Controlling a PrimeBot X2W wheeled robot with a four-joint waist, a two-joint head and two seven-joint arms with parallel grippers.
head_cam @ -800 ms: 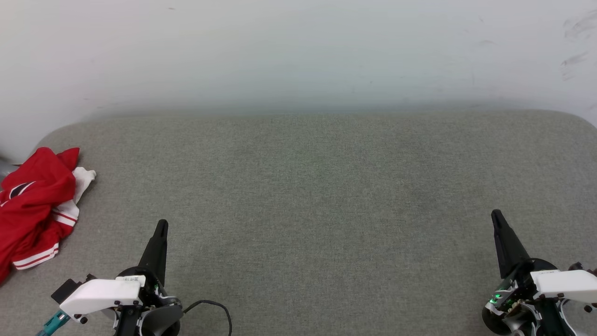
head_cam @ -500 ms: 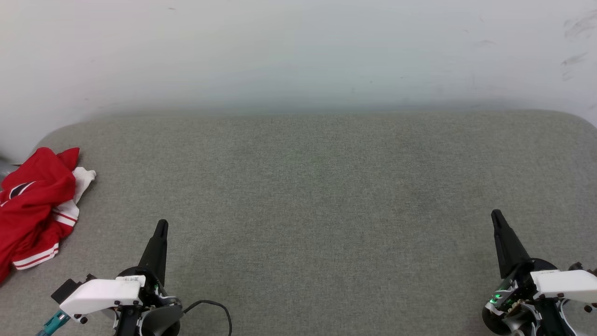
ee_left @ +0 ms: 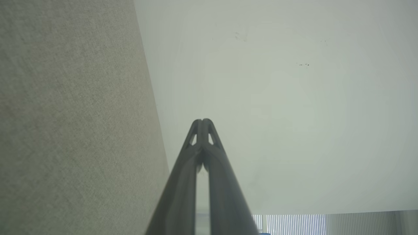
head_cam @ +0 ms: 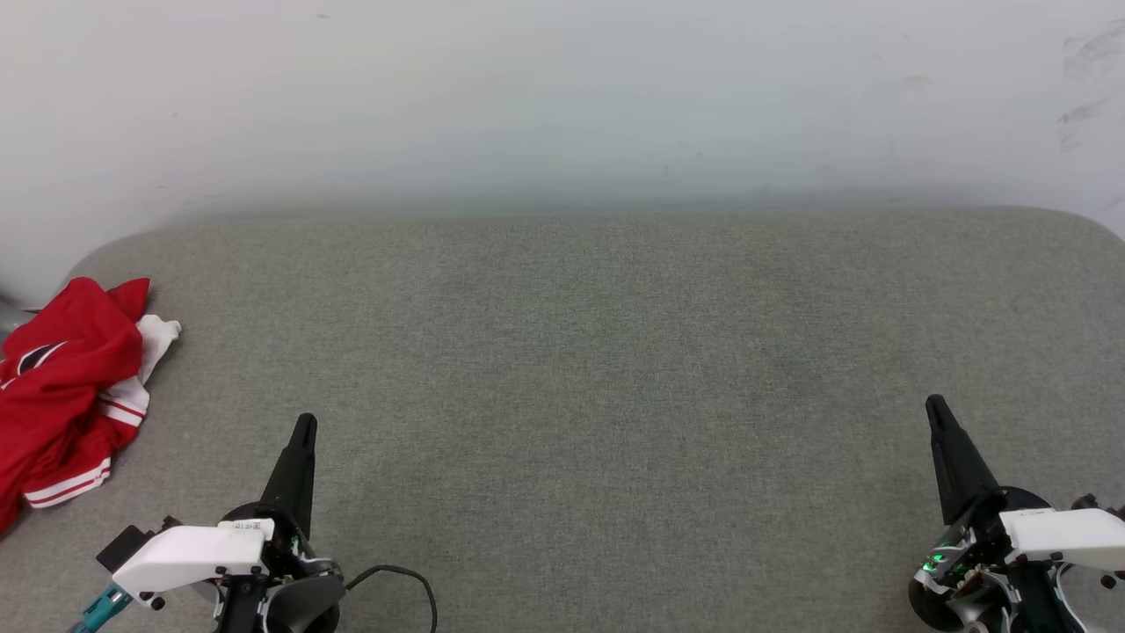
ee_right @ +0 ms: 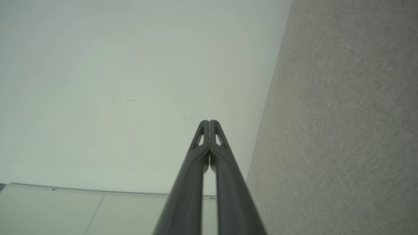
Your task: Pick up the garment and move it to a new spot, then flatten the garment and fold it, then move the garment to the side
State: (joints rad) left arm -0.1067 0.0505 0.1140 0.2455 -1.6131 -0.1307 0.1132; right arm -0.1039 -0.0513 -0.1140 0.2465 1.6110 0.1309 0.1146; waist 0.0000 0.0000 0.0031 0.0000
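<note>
Your garment (head_cam: 61,387) lies crumpled at the left edge of the head view, looking soft, light and limp, so pinch a raised red fold near its middle; the left gripper (head_cam: 304,424) and right gripper (head_cam: 933,404) are both clenched on nothing

Crumpled red garment (head_cam: 57,387) with white striped trim; far-left surface edge
</note>
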